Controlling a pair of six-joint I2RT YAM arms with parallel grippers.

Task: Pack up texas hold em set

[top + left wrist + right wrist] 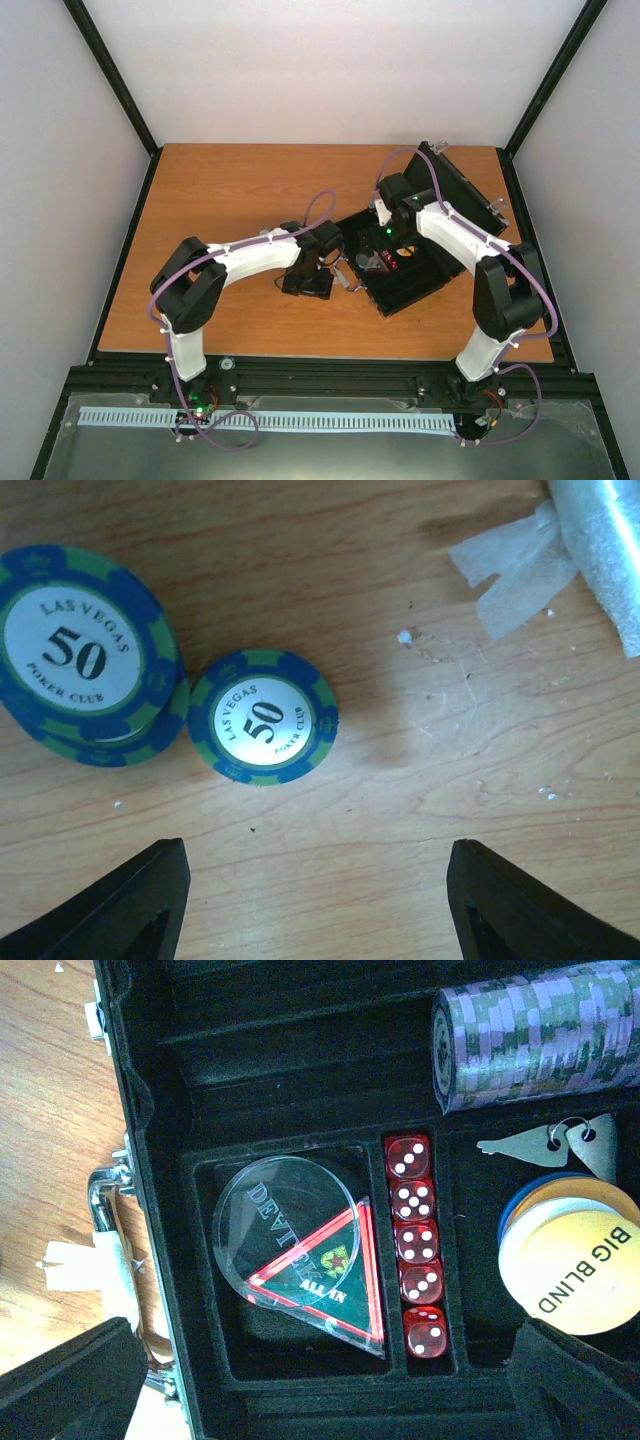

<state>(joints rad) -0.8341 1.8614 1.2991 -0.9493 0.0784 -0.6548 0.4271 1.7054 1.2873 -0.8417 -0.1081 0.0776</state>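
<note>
Bright, even light puts glare on the chip [265, 720] face; the top view is soft.

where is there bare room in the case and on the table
In the case, the long slots left of the purple chip row are bare; the lower trays are crowded with dealer button, red dice, keys and big blind disc. On the table, bare wood lies between the 50 chips and the plastic wrap.

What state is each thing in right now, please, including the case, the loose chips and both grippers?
Flat black case with silver handle: open, lid raised.
Blue-and-green 50 poker chips: outside the case, flat on the wooden table.
Five red translucent dice: lined up in their case slot.
Left gripper: open, empty.
Right gripper: open, empty.
</note>
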